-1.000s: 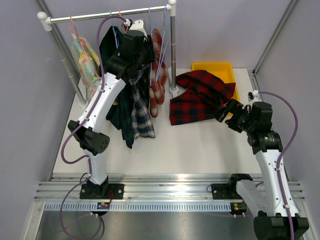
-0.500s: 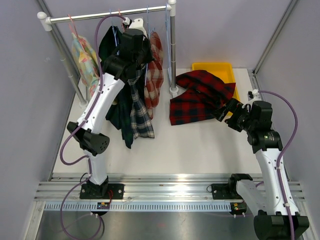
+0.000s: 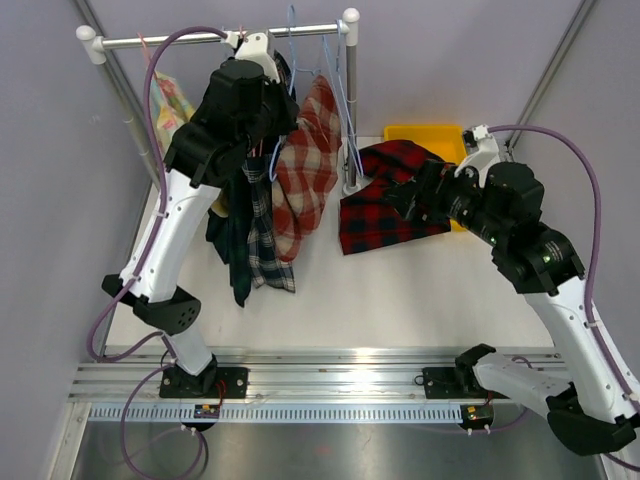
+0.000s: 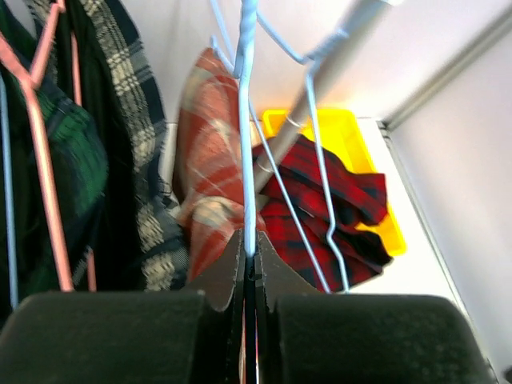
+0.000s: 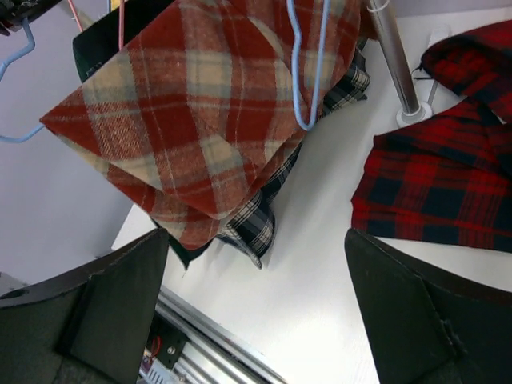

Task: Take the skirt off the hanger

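Note:
A red and tan plaid skirt hangs from a light blue wire hanger near the right end of the rail. My left gripper is high up by the rail, shut on the hanger's wire, with the skirt just beyond its fingertips. My right gripper is open and empty, raised above the table to the right of the skirt. In the right wrist view the skirt and a blue hanger loop lie ahead of the open gripper.
The rail has a right post. A dark green plaid garment and a floral one hang left of the skirt. A red and black plaid garment lies by a yellow bin.
My left arm has risen toward the rail and its gripper has shut on the hanger, and the skirt has spread wider. My right arm has lifted and moved left toward the skirt.

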